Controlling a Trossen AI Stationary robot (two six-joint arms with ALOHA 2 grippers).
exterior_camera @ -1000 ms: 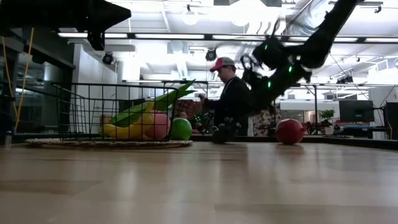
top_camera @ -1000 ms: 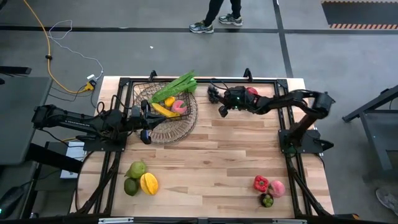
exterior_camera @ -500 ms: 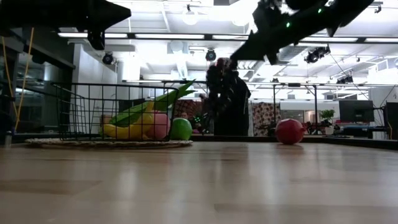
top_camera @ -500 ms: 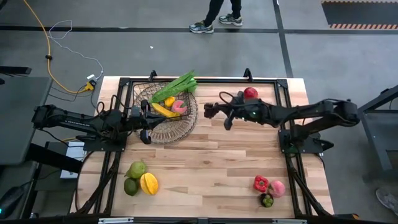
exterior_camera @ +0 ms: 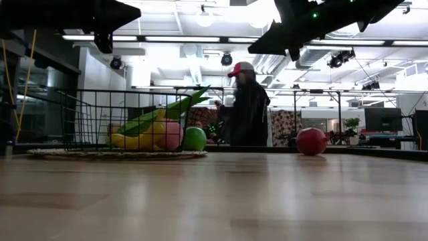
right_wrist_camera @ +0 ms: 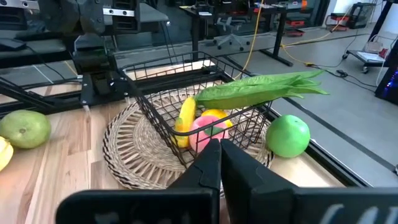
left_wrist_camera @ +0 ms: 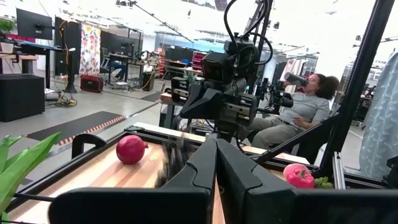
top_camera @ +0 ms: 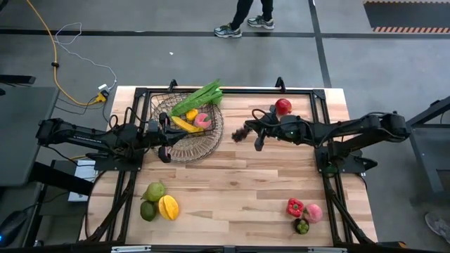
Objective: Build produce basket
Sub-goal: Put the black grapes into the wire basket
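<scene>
— Basket (top_camera: 188,131) at the far left of the desk (top_camera: 239,190), wire-mesh on a woven flared rim; leafy green stalk (top_camera: 198,98), yellow (right_wrist_camera: 185,119) and pink (right_wrist_camera: 208,132) pieces already inside. Green round fruit (right_wrist_camera: 288,135) just outside the rim.

— Loose produce? Red round fruit (top_camera: 283,106) at the far edge; green and yellow pieces (top_camera: 158,201) near left; red, pink and dark ones (top_camera: 302,213) near right.

— Handling: probably light, hard, smooth toys, likely to roll or slip. Best pinched across the widest part; stalk likely floppy, best taken mid-length.

— Claws? Left claw (top_camera: 164,145) closed, empty, at the basket's near rim. Right claw (top_camera: 242,133) closed, holding a dark grape bunch, raised between basket and red fruit.

— Surface: pale wood planks, flat, black frame round the edge.

— Room: open workshop, grey floor, yellow cable (top_camera: 53,42), seated person (left_wrist_camera: 297,112) beyond.
</scene>
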